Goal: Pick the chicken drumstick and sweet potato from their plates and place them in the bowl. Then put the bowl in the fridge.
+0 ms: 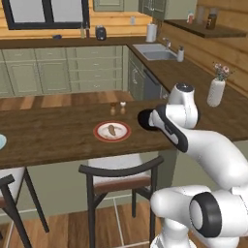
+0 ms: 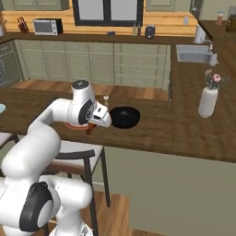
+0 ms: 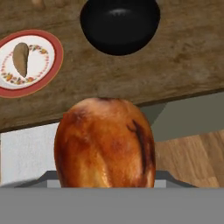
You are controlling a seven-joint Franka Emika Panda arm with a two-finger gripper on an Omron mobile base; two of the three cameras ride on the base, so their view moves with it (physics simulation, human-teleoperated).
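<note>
Jaws clenched on the chicken drumstick [image 3: 105, 142], the arm hangs over the worktop's [image 3: 188, 61] near edge, needing to travel farther until squarely above the black bowl [image 3: 119, 24] before letting go.

Sweet potato [image 3: 20, 59] on plate [image 3: 48, 70], seemingly beside bowl [image 3: 119, 26]

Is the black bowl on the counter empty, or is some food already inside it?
Empty. The hand view shows the bowl with a bare black inside; the sweet potato lies on its red-rimmed plate.
</note>
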